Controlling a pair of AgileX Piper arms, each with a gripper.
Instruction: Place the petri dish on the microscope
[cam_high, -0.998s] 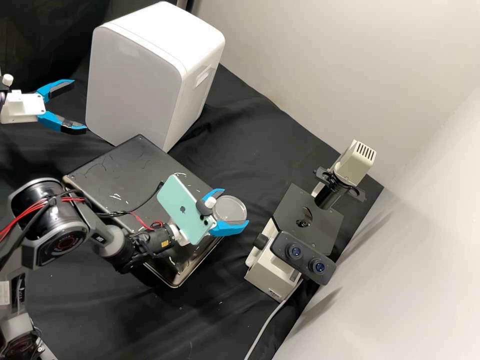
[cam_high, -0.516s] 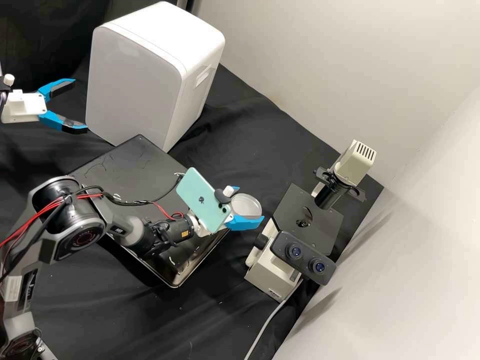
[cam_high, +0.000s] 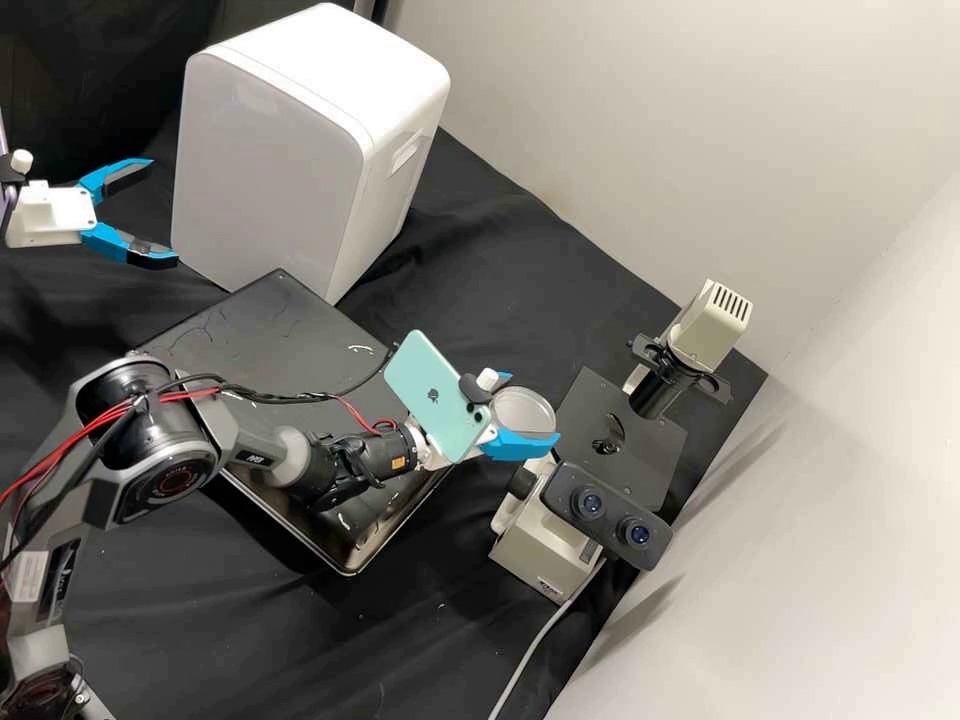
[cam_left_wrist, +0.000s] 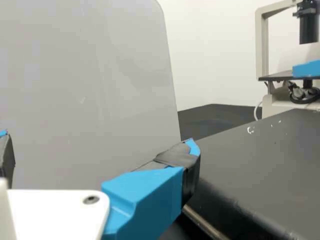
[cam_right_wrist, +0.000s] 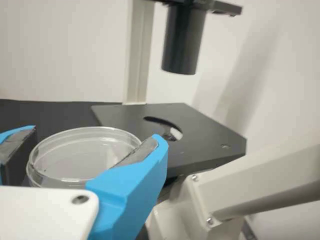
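1. Within the last second, brings the clear round plastic petri dish much closer to the white-bodied microscope with black eyepieces, from well short of it to just beside the near edge of its flat black stage plate
2. Grips that dish by the rim with the right white gripper of two blue fingers, closed down to the dish's width and no further, one finger on each side
3. Keeps the dish level and off the bench, roughly at stage height in the right wrist view, not yet over the stage's round opening
4. Leaves the left white gripper with blue fingers far from the microscope, beyond the tall white rounded box, spread wide with nothing held, barely shifted over the same second
5. Points to a carry nearly finished, with probably three things still to do: sliding the dish over the opening, lowering it onto the stage, letting go
6. Calls for care at the stage edge, to avoid clipping it with the dish or the lower finger
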